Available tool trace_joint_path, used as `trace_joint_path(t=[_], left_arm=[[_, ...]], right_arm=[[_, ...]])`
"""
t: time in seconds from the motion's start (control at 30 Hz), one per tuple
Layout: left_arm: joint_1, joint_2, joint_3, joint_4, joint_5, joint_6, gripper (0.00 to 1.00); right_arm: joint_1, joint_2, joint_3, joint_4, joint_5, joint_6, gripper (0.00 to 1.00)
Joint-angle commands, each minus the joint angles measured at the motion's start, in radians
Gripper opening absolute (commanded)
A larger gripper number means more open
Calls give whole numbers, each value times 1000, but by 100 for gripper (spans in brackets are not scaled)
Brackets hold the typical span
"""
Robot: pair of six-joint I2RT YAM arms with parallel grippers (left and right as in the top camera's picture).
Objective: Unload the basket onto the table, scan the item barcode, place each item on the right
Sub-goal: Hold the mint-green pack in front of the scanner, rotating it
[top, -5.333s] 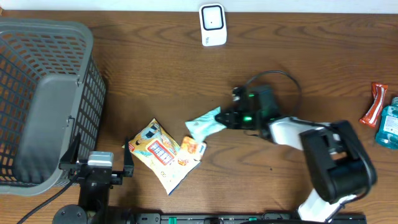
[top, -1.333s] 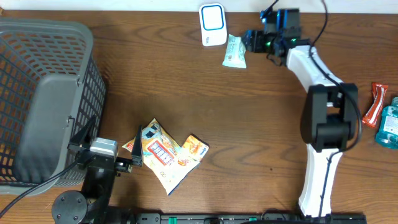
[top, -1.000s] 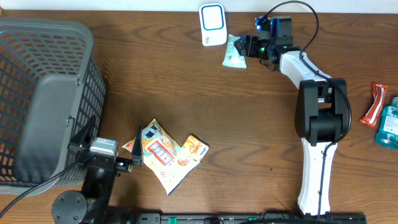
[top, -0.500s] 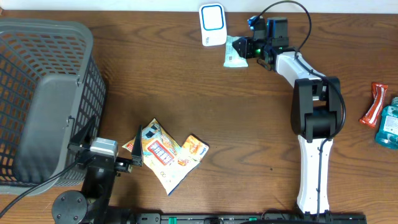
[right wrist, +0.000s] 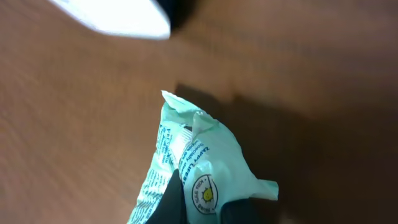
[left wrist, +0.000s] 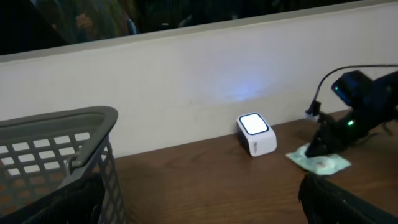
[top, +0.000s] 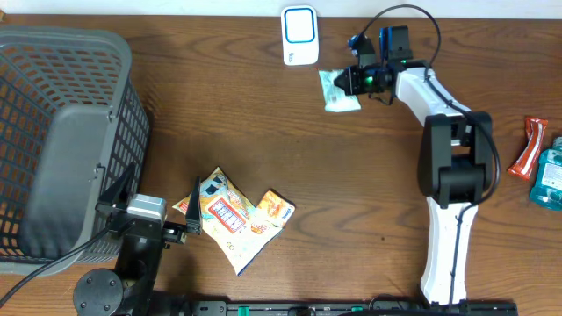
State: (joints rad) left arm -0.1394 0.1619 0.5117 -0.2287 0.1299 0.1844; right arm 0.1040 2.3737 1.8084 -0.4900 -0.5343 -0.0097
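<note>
My right gripper (top: pixel 350 81) pinches one mint-green packet (top: pixel 336 93), top centre, beside the scanner (top: pixel 300 35).
My left gripper (top: pixel 156 202) gapes wide; two snack packets (top: pixel 230 218), one basket (top: pixel 66 39).

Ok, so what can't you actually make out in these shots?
Green packet: right wrist view, print too small to find a barcode; the right pincer covers its lower end.
Scanner: right wrist view, blurred and cut by the top edge.
Blue bottle: overhead, cut by the right edge.
</note>
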Motion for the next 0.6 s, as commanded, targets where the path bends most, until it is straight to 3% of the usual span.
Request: trace_joint_path(t=[0.0,0.23,0.57], left_arm=[[-3,-2,-7,1,8,13,100],[-3,-2,-7,2,9,13,100],[-3,-81,-7,1,9,13,100]], right_arm=[[2,-196,-4,-66,97,-37,1],[97,-459,-4,-175,296,-52,1],[262,-790,-4,-464,309,-251,1]])
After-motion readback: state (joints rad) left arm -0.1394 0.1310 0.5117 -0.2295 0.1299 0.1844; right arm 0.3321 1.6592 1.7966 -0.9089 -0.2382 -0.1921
